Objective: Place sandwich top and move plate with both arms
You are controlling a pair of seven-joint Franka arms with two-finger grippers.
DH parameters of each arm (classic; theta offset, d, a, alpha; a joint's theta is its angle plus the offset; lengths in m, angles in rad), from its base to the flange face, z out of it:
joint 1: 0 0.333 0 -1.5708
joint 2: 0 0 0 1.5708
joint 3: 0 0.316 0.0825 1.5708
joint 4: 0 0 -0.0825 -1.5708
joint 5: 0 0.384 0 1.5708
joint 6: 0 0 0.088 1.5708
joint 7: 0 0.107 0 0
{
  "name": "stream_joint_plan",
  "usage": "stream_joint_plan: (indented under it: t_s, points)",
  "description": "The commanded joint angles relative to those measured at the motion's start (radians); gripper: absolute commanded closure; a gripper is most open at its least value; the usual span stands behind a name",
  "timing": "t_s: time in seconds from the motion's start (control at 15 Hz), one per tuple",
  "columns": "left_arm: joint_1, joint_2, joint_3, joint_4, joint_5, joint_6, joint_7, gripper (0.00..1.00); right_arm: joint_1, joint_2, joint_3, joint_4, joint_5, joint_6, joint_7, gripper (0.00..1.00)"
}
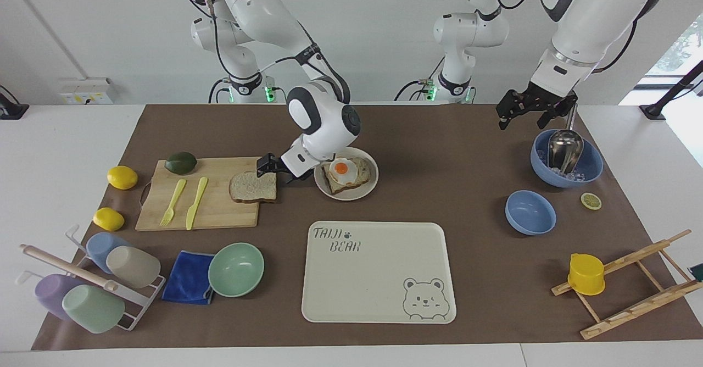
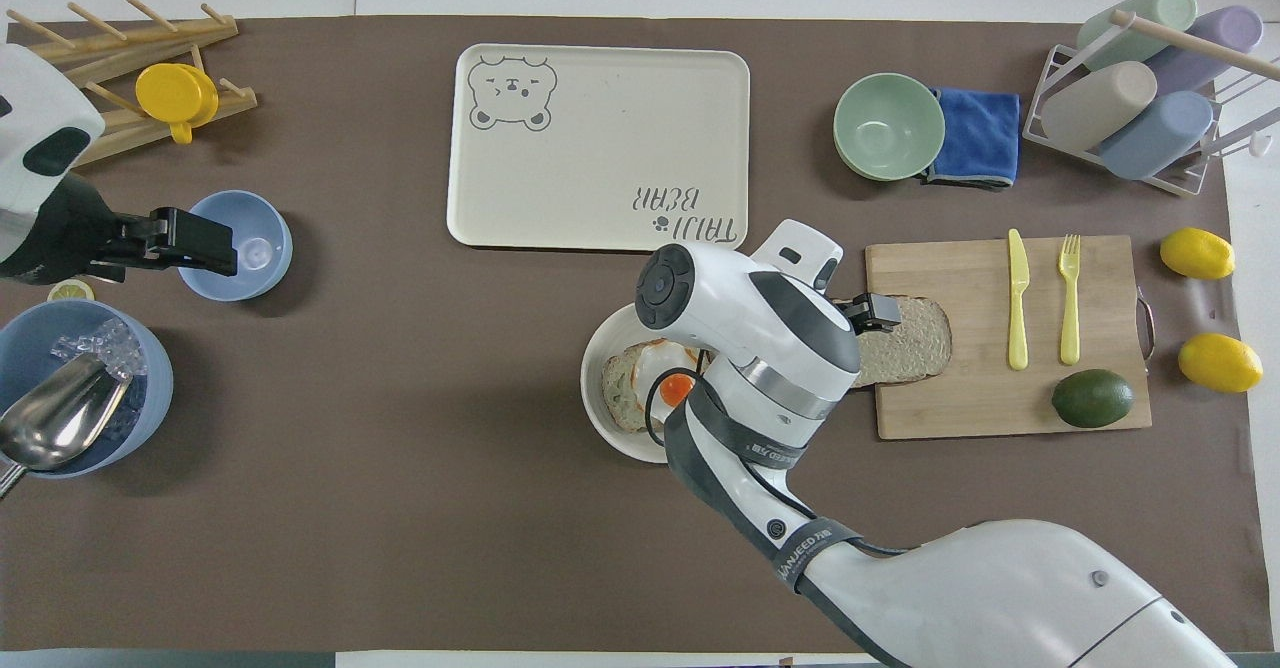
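Note:
The sandwich top (image 1: 253, 186) (image 2: 915, 343) is a plain bread slice lying flat on the wooden cutting board (image 1: 219, 213) (image 2: 960, 408), at the board's end toward the plate. My right gripper (image 1: 270, 168) (image 2: 873, 311) is low at the slice's edge beside the plate, open, holding nothing. The off-white plate (image 1: 351, 195) (image 2: 595, 418) carries a toast slice with a fried egg (image 1: 346, 173) (image 2: 625, 398); in the overhead view the right arm covers part of it. My left gripper (image 1: 527, 115) (image 2: 195, 243) waits open in the air by the blue bowls.
The board also holds an avocado (image 1: 180, 162), a yellow knife (image 1: 196, 202) and a fork (image 1: 173, 202). A bear-print tray (image 1: 379, 271) lies farther from the robots than the plate. A green bowl (image 1: 236, 269), blue cloth, cup rack, two lemons, blue bowls (image 1: 530, 212) and a wooden rack surround them.

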Motion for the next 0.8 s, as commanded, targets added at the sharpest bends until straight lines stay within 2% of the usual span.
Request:
stream_joint_plan:
  t_s: [0.0,0.33,0.73]
  points:
    - [0.013,-0.017,0.003,-0.021,-0.005,0.008,-0.001,0.00,-0.027,-0.029,0.010,-0.075,-0.017,0.060,0.053,0.00]
    - [0.013,-0.017,0.001,-0.022,-0.005,0.015,-0.001,0.00,-0.033,-0.050,0.011,-0.155,-0.016,0.132,0.096,0.00]
    - [0.013,-0.017,0.001,-0.024,-0.006,0.028,-0.001,0.00,-0.052,-0.059,0.010,-0.181,-0.022,0.125,0.098,0.00]
